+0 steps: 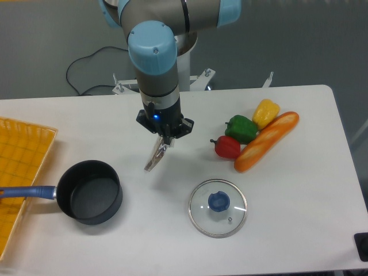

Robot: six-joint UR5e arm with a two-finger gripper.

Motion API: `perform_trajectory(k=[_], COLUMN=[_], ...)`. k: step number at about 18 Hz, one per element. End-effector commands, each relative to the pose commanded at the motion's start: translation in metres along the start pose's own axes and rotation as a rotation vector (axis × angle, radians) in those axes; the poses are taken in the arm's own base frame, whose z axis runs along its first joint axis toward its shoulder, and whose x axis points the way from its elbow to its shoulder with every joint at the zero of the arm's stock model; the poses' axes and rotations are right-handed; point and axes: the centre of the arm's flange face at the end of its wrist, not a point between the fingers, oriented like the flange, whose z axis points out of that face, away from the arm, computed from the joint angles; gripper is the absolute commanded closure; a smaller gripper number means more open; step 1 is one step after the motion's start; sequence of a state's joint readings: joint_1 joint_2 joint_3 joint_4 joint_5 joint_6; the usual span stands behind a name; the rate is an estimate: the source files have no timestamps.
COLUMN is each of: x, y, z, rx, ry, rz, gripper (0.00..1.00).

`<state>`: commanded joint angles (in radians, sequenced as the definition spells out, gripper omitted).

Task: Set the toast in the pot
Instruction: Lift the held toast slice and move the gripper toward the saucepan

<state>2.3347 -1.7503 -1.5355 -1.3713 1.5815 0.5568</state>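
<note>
My gripper (164, 142) hangs above the middle of the white table, pointing down. It is shut on the toast (154, 160), a thin slice seen almost edge-on that hangs tilted down to the left from the fingers, above the table. The pot (89, 199), a small black saucepan with a dark empty inside, stands at the front left, below and left of the gripper. Its blue handle (26, 192) points left.
A round glass lid with a blue knob (218, 207) lies front centre. A baguette (266, 141), a green pepper (241, 127), a red pepper (227, 148) and a yellow pepper (265, 112) lie at the right. A yellow tray (20, 167) sits at the left edge.
</note>
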Motion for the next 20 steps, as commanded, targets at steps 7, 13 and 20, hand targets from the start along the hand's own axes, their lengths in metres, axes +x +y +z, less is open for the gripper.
perform_trajectory(k=[7, 13, 20], x=[0.004, -0.002, 0.007], y=[0.005, 0.013, 0.027], z=[-0.017, -0.035, -0.068], rx=[0.0, -0.016, 0.011], ry=[-0.02, -0.109, -0.163], rz=[0.0, -0.019, -0.023], gripper=[1.0, 1.0, 1.0])
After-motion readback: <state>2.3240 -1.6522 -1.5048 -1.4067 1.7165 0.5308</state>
